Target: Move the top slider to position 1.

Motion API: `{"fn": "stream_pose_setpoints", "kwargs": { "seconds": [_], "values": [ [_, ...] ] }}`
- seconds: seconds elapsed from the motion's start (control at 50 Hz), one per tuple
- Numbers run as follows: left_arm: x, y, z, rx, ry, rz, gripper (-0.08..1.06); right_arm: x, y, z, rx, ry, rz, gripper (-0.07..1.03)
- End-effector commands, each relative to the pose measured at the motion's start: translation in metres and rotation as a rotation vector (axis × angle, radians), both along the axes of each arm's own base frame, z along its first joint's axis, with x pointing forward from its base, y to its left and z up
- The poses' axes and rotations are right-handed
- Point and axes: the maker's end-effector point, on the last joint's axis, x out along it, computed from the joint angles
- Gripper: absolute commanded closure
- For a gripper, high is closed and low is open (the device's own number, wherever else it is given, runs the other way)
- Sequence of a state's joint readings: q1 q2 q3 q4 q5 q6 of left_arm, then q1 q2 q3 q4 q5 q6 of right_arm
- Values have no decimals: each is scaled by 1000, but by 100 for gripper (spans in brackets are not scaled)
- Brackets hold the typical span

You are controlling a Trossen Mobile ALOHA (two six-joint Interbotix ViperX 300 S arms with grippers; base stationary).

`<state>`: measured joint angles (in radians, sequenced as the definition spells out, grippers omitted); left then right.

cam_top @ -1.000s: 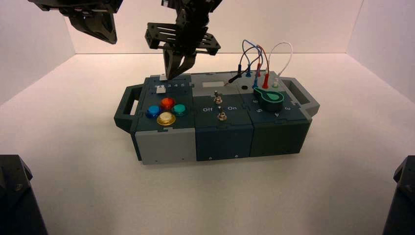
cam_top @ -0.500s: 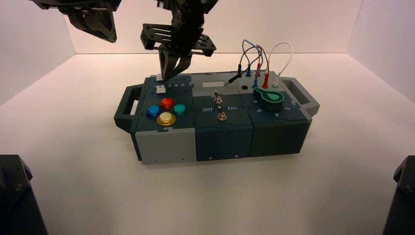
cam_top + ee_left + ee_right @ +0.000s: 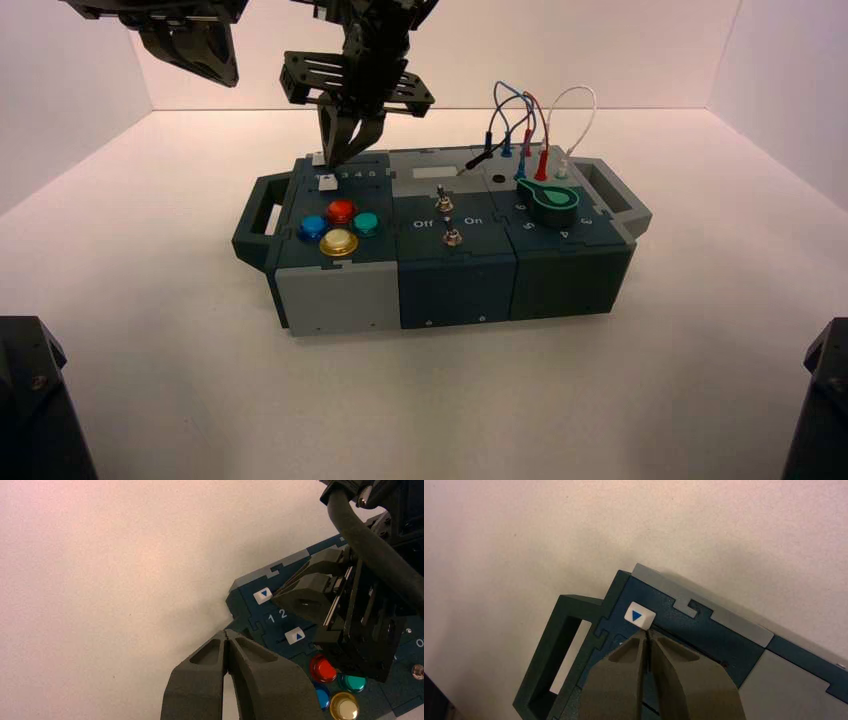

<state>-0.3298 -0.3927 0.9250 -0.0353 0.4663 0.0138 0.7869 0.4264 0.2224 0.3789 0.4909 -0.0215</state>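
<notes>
The pale desk (image 3: 160, 230) carries the box (image 3: 338, 300), which sits nearer the desk's back edge than its front. The left hand (image 3: 232, 82) is idle, up by the desk's back left corner, fingers pressed together on nothing. The right hand (image 3: 331, 163) works over the box's back left part, also closed and empty, its tips against or just beside the top slider (image 3: 640, 615). That small white knob lies at the slot end by the printed 1 (so the push looks all but finished). I expect it to be light and smooth, a little slippery on top, with some drag in the slot. No pinch seems needed: a low, gentle nudge on its slot-facing side should do, as hard pressing could jam it. Smaller still is the printed 1 (image 3: 271, 618).
</notes>
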Motion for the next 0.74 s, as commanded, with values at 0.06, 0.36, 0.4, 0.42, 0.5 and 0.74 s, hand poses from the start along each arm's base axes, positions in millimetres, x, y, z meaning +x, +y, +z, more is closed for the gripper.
{"fn": "stream_pose_setpoints", "kwargs": {
  "seconds": [0.06,0.36,0.4,0.42,0.5,0.74],
  "values": [
    [7,-3,14,-12,-45,-6,101,8,3,26,37,-46,-2,98],
    [5,-3,15,-13,-47,-6,101,-3,-9,49,45,-71,10,98],
    [5,-3,15,-11,-48,-8,101,-4,-11,50,42,-78,18,98],
    [5,-3,15,-13,-47,-6,101,-4,-11,51,43,-79,18,98],
    [5,-3,15,-11,-48,-8,101,-5,-12,50,39,-77,20,98],
    [4,-2,16,-14,-50,-6,101,-8,-12,49,36,-74,23,98]
  ]
}}
